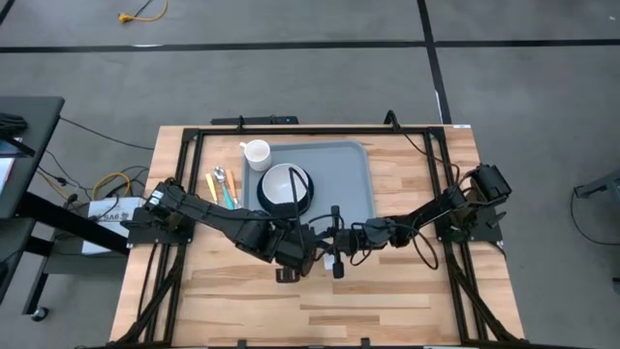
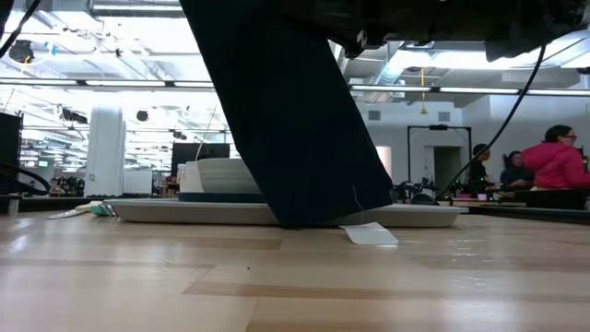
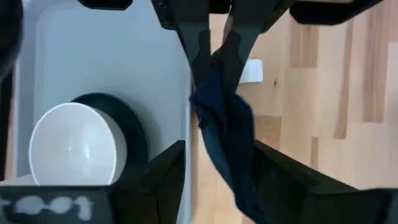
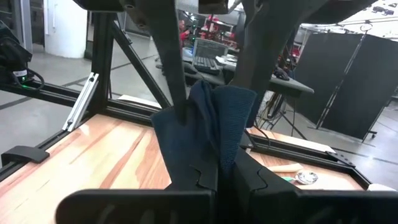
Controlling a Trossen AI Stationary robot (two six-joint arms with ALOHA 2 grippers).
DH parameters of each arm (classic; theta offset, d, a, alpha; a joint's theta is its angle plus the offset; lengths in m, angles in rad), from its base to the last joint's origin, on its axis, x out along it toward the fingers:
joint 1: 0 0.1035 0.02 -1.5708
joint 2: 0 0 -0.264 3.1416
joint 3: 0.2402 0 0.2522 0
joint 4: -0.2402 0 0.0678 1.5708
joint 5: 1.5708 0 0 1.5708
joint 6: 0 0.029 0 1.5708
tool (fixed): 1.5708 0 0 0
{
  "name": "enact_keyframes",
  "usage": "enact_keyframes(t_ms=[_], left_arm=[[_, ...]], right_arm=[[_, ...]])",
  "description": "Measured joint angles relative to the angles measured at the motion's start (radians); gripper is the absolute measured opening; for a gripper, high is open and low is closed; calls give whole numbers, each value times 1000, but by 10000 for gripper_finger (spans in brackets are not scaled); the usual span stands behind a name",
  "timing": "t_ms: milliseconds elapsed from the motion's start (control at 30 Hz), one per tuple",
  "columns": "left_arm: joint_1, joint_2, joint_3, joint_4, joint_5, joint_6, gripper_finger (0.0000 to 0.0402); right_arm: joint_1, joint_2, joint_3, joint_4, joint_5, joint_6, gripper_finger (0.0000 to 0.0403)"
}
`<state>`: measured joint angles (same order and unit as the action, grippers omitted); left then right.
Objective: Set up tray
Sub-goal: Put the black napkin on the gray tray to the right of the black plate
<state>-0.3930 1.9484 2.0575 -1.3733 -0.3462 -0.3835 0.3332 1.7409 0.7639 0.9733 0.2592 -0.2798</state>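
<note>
Cutlery (image 1: pixel 224 185), orange- and teal-handled pieces with a spoon: on the wooden surface (image 1: pixel 387 291), well to the far left of the left gripper, just outside the tray's left edge. White mug (image 1: pixel 257 153): standing at the far left corner of the tray, well beyond the left gripper. Tray (image 1: pixel 349 179), grey-blue, rectangular, rounded corners, low rim: flat on the surface directly beyond both grippers, its near edge close to them; in the low view it (image 2: pixel 424 215) runs as a long low slab behind the hanging cloth. Dark round plate (image 1: pixel 302 199) with a white bowl (image 1: pixel 282 184) on it: in the tray's left half, just beyond the left gripper; the left wrist view shows the bowl (image 3: pixel 78 143) on the plate (image 3: pixel 134 134) inside the tray rim. Left gripper (image 1: pixel 291 254): over the bare surface just short of the tray's near edge, fingers (image 3: pixel 165 180) spread apart, the napkin hanging between them with no visible grip. Dark navy napkin (image 3: pixel 227 137): hanging down between the two grippers, its lower end reaching the surface in the low view (image 2: pixel 295 129), with a small white tag (image 2: pixel 369 233) beside it. Right gripper (image 1: pixel 334 237): immediately right of the left gripper, fingers (image 4: pixel 205 177) closed tight on the top of the napkin (image 4: pixel 205 118). People (image 2: pixel 558 161): seated in the room far behind the surface, right side of the low view.
</note>
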Motion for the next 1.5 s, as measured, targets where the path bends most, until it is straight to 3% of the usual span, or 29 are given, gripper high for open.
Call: enact_keyframes(t_ms=[233, 533, 800, 1067, 1167, 1233, 1367, 1433, 1500], left_arm=[[-52, -11, 0, 11, -64, -48, 167], [-120, -108, 0, -125, -221, -223, 167], [-209, -142, 0, -197, -522, -299, 167], [-283, -180, -84, -177, -608, -272, 167], [-300, -217, -182, -70, -565, -273, 167], [-304, -235, -255, 100, -492, -227, 167], [-300, -238, -369, 474, -225, 19, 167], [-284, -241, -390, 531, -116, 113, 167], [-258, -258, -406, 503, -79, 165, 167]], right_arm=[[0, 0, 0, 0, 0, 0, 1], [0, -2, 1, -10, 1, 17, 1], [36, -77, 1, -124, 12, 47, 1], [126, -143, 1, -243, 219, 74, 5], [157, -154, 1, -302, 280, 114, 5], [174, -154, 0, -328, 315, 139, 5], [195, -154, 0, -346, 344, 180, 5], [198, -154, 0, -345, 344, 187, 5], [198, -154, 0, -341, 344, 197, 5]])
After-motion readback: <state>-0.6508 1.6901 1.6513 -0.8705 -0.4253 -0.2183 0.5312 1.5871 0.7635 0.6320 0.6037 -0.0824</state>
